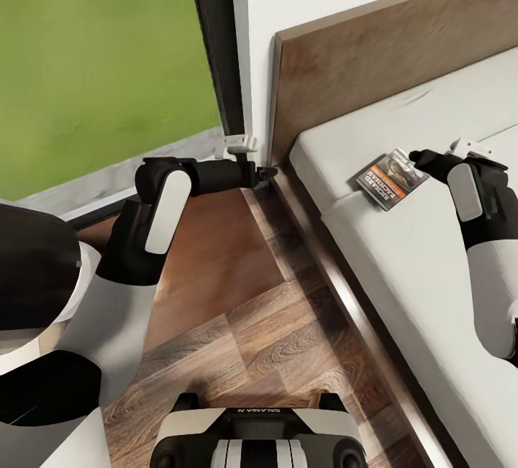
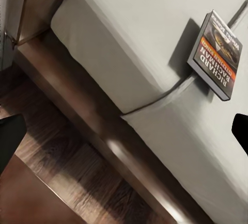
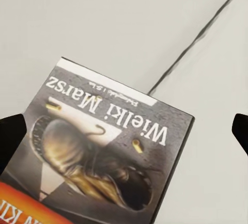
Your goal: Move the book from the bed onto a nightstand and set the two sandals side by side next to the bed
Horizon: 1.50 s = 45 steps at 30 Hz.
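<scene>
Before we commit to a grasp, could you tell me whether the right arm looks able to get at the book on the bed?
Probably yes: the right tool hovers at the book, which lies flat on the bed with nothing between them.

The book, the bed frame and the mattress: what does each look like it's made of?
The book looks like a thin paperback: printed card cover with a slight sheen and pale page edges. The bed frame looks like dark brown wood, with visible grain on the headboard and a glossy side rail. The mattress seems matte off-white fabric, with soft seams.
</scene>
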{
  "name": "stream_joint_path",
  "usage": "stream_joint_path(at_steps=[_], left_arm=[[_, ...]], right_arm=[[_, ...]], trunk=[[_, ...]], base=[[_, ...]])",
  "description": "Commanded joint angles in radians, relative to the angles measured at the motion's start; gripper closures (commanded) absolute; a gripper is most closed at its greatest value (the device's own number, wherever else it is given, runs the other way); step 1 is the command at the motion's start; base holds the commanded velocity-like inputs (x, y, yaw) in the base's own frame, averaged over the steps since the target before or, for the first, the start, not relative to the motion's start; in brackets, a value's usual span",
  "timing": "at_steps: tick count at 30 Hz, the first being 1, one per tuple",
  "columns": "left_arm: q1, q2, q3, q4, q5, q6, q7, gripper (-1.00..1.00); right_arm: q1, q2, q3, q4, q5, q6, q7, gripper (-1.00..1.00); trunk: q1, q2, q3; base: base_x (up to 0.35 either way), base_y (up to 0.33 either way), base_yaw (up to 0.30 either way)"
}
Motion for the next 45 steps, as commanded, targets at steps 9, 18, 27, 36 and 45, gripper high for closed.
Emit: stream_joint_path(at_steps=[9,18,27,36,45], left_arm=[[-0.001,0.0,0.001,-0.001,-0.005,0.004,-0.005,-1.0],[0.039,0.035,0.001,0.008,-0.005,0.001,-0.006,-1.0],[0.077,0.074,0.002,0.023,-0.009,0.0,-0.012,-1.0],[0.078,0.077,0.002,0.024,-0.01,0.0,-0.008,-1.0],[0.081,0.078,0.002,0.024,-0.009,0.0,-0.009,-1.0]], right_arm=[[-0.001,0.0,-0.006,-0.011,-0.01,0.003,-0.006,-1.0],[-0.021,-0.014,-0.012,-0.028,-0.001,-0.009,-0.001,-1.0],[-0.018,-0.007,0.026,-0.018,0.0,0.007,-0.019,-1.0],[-0.068,0.033,0.037,0.033,-0.002,0.056,-0.024,-1.0],[-0.119,0.036,0.034,0.083,-0.003,0.088,-0.024,-1.0]], trunk=[[0.0,0.0,0.0],[0.0,0.0,0.0],[0.0,0.0,0.0],[0.0,0.0,0.0],[0.0,0.0,0.0]], base=[[0.0,0.0,0.0],[0.0,0.0,0.0],[0.0,0.0,0.0],[0.0,0.0,0.0],[0.0,0.0,0.0]])
